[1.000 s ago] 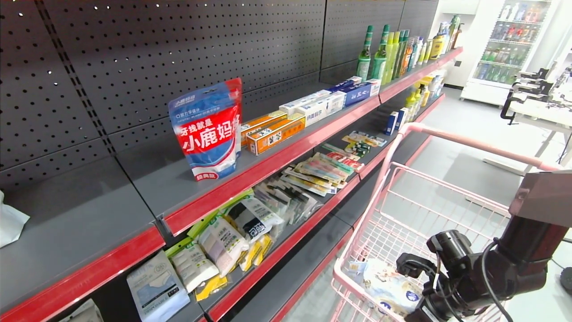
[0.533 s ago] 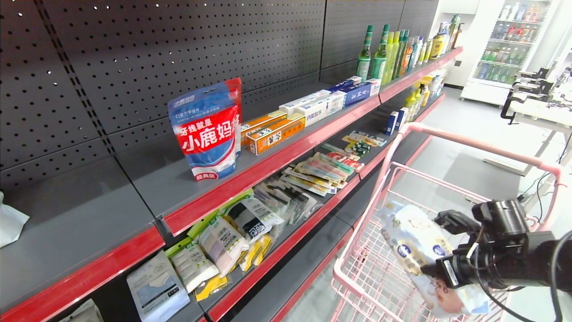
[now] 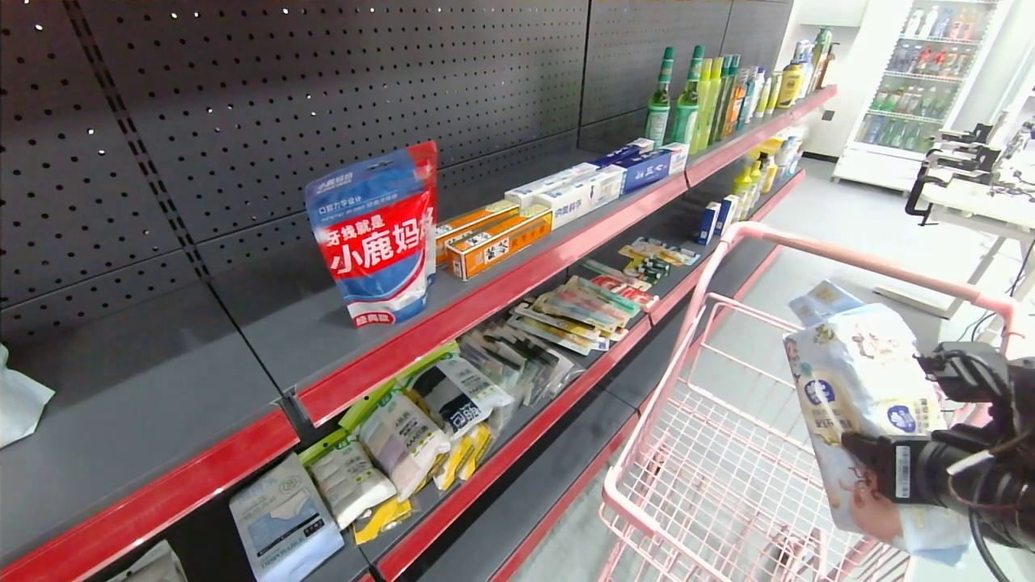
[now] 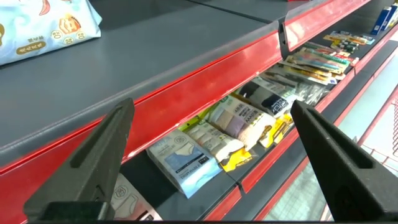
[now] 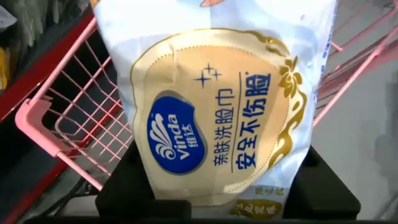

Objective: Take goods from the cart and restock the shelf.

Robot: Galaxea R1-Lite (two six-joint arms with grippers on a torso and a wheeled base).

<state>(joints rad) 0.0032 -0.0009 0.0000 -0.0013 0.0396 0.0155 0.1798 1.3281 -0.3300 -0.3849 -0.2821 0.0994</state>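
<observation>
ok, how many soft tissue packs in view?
2. One tissue pack is held in the right claw over the pink cart; a similar-looking pack lies at the left end of the top shelf. The held pack hides part of the cart, so more may sit there.

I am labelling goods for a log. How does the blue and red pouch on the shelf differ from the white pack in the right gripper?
The pouch is blue and red; the white pack has a cream panel. The pouch stands upright on the grey shelf; the white pack is above the pink cart. The pouch is untouched; the right gripper clamps the white pack. Both are soft printed bags.
</observation>
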